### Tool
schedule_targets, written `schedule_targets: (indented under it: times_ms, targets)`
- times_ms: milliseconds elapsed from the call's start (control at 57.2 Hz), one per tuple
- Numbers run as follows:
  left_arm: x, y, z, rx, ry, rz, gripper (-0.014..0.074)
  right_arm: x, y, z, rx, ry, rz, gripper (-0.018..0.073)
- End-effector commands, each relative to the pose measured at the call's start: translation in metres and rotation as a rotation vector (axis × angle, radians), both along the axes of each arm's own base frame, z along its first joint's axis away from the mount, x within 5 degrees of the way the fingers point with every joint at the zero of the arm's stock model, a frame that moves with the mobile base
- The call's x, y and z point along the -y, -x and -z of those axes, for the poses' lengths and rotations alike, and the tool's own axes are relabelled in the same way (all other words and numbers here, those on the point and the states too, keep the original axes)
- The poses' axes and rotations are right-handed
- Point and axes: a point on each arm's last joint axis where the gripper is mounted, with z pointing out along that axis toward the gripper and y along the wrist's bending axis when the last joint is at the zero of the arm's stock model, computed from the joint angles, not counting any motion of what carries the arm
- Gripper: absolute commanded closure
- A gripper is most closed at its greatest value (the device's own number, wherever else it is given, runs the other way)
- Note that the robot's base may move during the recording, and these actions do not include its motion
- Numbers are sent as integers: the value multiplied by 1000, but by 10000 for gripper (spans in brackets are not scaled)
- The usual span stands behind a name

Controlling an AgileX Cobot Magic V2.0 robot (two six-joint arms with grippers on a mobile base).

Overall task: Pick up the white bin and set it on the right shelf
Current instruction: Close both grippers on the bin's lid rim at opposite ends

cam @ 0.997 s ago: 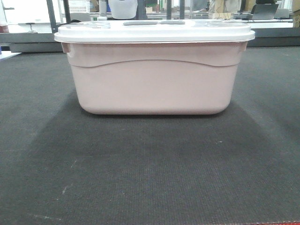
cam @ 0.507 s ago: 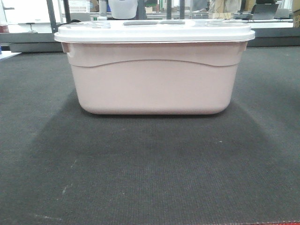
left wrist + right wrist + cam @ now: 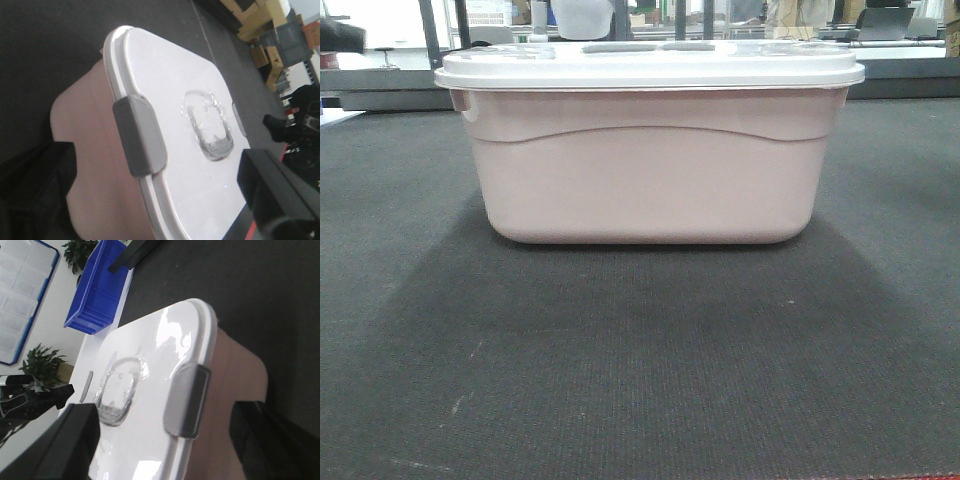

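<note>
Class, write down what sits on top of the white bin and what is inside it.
A flat white lid covers the white bin, with a grey clip at each end. The inside is hidden by lid and opaque walls.

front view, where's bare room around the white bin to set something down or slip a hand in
Widest free patch: the dark mat between the front wall of the white bin and the mat's near edge. Mat strips left and right of the bin are bare. Nothing looks crowded; behind the bin is hidden.
</note>
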Motion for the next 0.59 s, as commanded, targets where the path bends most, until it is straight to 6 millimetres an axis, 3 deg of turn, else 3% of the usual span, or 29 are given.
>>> schedule_targets:
  times_ms: [0,157,315,577]
  targets:
    - [5,4,-25,100,171,89,43,-5,0,-18,113,-118,-96,-66]
    - [2,-14,0,57,251,61,43,-8,-18,9,88,-179,-103,-66]
    - [9,-25,14,24,324,53,43,-29,-31,18,99,-254,-132,-66]
    - [41,-27,12,20,386,94,43,-68,-41,21,100,-211,-137,-66]
